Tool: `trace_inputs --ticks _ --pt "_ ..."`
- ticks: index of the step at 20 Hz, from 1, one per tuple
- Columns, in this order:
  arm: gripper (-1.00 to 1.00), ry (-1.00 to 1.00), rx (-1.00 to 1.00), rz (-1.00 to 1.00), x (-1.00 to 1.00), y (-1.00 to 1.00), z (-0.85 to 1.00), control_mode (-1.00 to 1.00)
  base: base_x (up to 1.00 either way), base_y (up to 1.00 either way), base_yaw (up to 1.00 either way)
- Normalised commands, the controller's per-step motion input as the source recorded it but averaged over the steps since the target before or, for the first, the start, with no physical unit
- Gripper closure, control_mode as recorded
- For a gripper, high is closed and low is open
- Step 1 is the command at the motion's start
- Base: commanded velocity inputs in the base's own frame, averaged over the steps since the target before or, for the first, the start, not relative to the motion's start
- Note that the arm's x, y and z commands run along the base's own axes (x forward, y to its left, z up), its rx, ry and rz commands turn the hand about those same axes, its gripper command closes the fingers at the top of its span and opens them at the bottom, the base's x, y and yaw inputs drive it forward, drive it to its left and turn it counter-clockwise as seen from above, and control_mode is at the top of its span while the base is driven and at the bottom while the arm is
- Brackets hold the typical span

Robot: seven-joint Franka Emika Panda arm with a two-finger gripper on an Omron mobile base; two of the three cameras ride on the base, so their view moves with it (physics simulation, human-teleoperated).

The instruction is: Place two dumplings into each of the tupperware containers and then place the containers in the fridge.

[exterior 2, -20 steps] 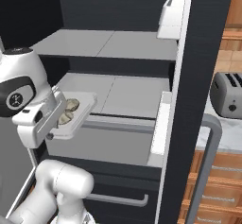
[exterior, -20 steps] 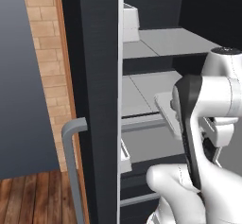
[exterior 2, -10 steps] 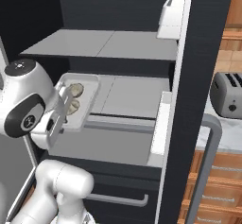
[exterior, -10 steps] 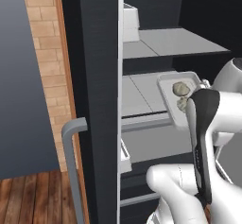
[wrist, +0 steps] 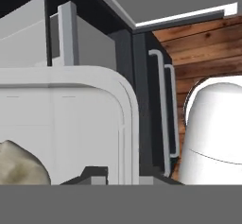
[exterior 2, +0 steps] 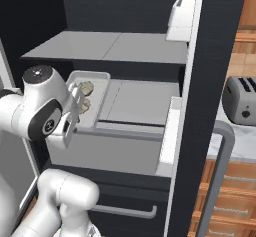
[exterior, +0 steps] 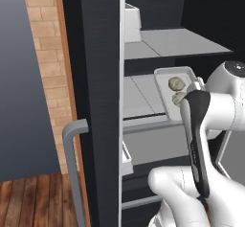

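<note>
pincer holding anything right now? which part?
Yes. The pincer is shut on the near rim of the plastic container with two dumplings in it, carrying it over the fridge shelf.

White arm rises from base, elbow bent, forearm reaching forward at mid height. Wrist turned sideways, gripper (exterior 2: 76, 112) extended ahead, partly hidden behind wrist joint. Fingers (wrist: 92, 175) closed tight, clamped on near rim of tupperware container (exterior 2: 100, 88).
</note>
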Motion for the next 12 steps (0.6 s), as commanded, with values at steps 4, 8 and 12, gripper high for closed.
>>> trace_inputs --ticks 4,8,12 --pt "1.0 0.0 0.04 0.03 0.55 -0.12 -0.11 -1.0 0.0 0.0 0.0" --pt "1.0 0.0 0.12 0.08 0.78 -0.4 -0.15 -1.0 0.0 0.0 0.0" --pt "1.0 0.0 0.05 0.06 0.62 -0.17 -0.32 -1.0 0.0 0.0 0.0"
